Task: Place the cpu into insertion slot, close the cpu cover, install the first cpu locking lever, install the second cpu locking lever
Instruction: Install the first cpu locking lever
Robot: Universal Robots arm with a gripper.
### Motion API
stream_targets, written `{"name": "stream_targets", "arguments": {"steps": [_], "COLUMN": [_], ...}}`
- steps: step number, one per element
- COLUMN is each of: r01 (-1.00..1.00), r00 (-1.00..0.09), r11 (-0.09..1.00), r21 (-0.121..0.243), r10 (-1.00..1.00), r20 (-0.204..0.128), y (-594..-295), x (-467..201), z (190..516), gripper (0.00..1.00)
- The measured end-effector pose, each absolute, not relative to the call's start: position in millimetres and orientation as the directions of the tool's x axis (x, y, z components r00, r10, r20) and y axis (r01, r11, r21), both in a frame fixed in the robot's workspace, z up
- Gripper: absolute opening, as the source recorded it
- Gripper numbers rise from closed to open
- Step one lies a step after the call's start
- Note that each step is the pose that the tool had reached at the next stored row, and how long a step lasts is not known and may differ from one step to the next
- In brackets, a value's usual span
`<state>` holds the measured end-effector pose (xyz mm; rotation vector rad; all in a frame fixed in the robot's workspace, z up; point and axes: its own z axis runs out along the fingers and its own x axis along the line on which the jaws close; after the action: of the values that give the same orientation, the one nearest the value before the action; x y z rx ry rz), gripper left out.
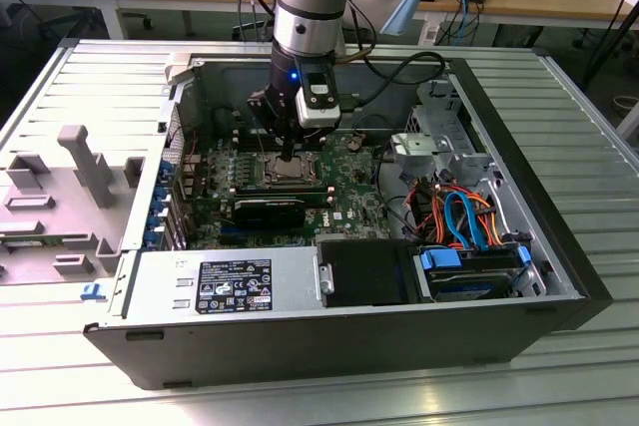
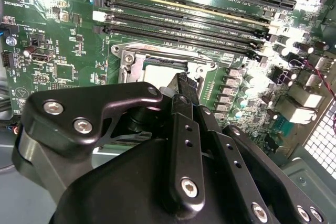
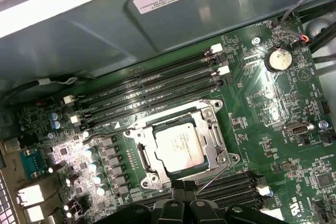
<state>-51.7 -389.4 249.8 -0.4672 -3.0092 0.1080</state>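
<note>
**Closing on the lever: socket entry**

Working near to far, we list the gripper, fingertips pressed together at the socket edge, seemingly pinching a thin wire locking lever; we would judge a steady, low sweep best. Beyond it, the cpu sits in the insertion slot under the cpu cover. Lever ends are hard to trace.

Memory slots flank the cpu cover; above it, open room.

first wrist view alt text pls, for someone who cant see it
A silvery cpu sits in the insertion slot on a green circuit board, framed by the closed silver cpu cover. Long black memory slots run beside it, and the black end effector hangs near the socket's edge.
</note>
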Motion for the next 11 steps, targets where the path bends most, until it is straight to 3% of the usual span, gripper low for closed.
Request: {"name": "stream_targets", "arguments": {"steps": [11], "r01": [0.281], "r00": [-0.954], "r11": [0.956], "r21": [-0.084], "r10": [0.287], "r20": [0.082], "y": [-389.5], "x": [-51.7], "z": [249.8], "gripper": [0.11]}}
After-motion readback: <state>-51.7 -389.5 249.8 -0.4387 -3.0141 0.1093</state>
